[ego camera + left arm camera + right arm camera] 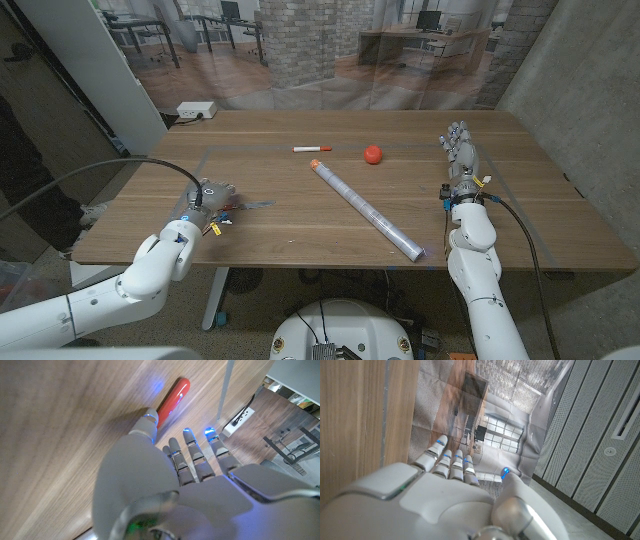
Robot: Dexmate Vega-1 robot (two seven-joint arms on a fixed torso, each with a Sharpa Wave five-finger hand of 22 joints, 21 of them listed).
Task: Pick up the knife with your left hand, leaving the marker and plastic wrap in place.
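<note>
The knife shows its red handle [172, 399] on the wood, just past the thumb tip of my left hand [190, 475]. That hand [208, 196] hovers low over the table's near left with fingers stretched and apart, gripping nothing. A thin grey sliver [256, 203], seemingly part of the knife, sticks out from it toward the middle. I cannot tell if the thumb touches the handle. The white marker [312, 149] with a red cap lies at the far middle. The long plastic wrap roll [365, 209] lies diagonally at centre right. My right hand [460, 158] [450, 490] stands at the right with straight, empty fingers.
A small red ball [373, 154] sits right of the marker, near the roll's far end. A white power strip [196, 110] [241, 414] lies beyond the table's far left corner. Bare wood [300, 250] lies between my left hand and the roll.
</note>
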